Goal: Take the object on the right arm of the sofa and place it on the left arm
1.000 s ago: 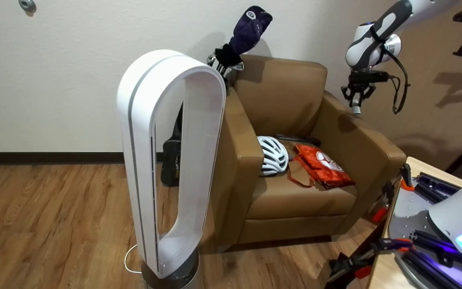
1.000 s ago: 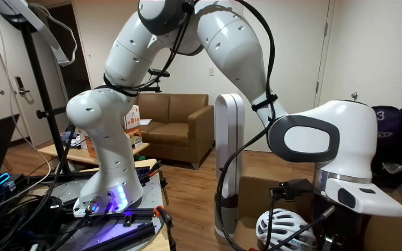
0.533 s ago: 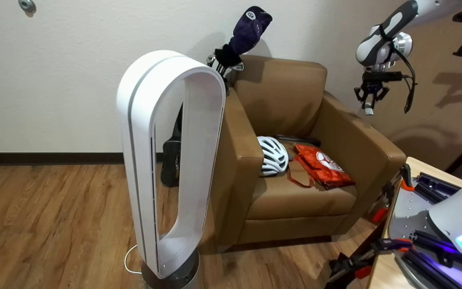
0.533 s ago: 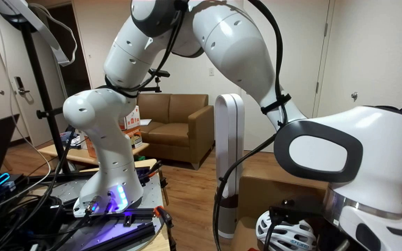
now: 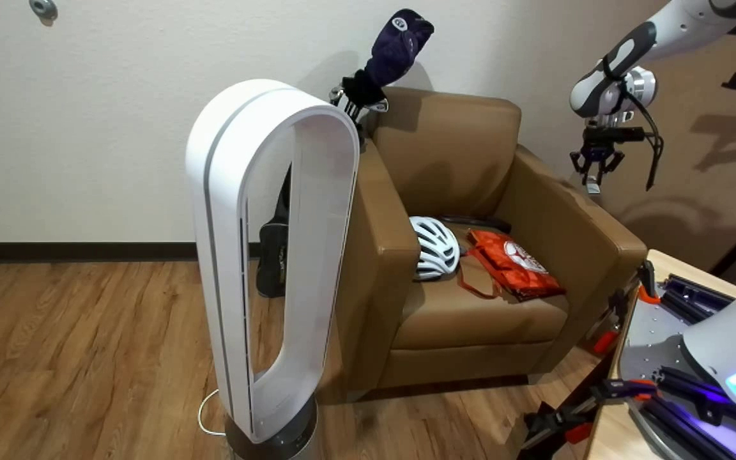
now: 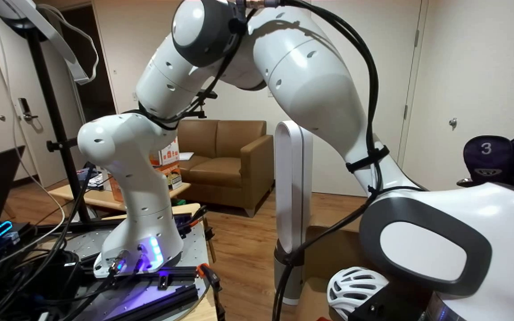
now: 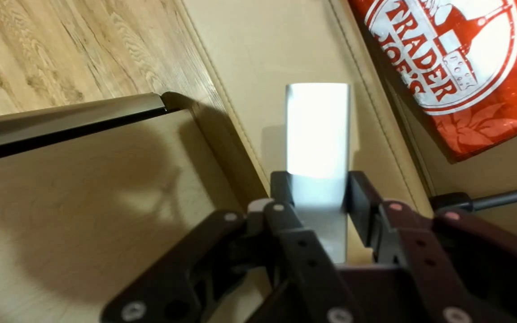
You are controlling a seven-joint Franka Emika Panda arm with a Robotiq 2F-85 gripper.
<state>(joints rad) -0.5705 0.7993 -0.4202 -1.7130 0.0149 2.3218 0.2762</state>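
The brown single-seat sofa stands beside the robot's table; part of it shows in an exterior view. My gripper is shut on a small silver-white block-like object. In the wrist view, the gripper has a finger on each side of the bright object, which points away from the camera. Below it lies the top of a sofa arm, the arm on the right in an exterior view. The opposite arm carries nothing visible. In an exterior view the gripper is out of the picture.
On the seat are a white helmet, a red bag and a dark item. A tall white fan stands before the opposite arm. A golf bag with dark headcovers rises behind it. A table bears the robot base.
In an exterior view the gripper and the held object have moved right, then slightly down, toward the sofa arm's outer edge. The wrist has moved right and lower. The sofa has not moved.
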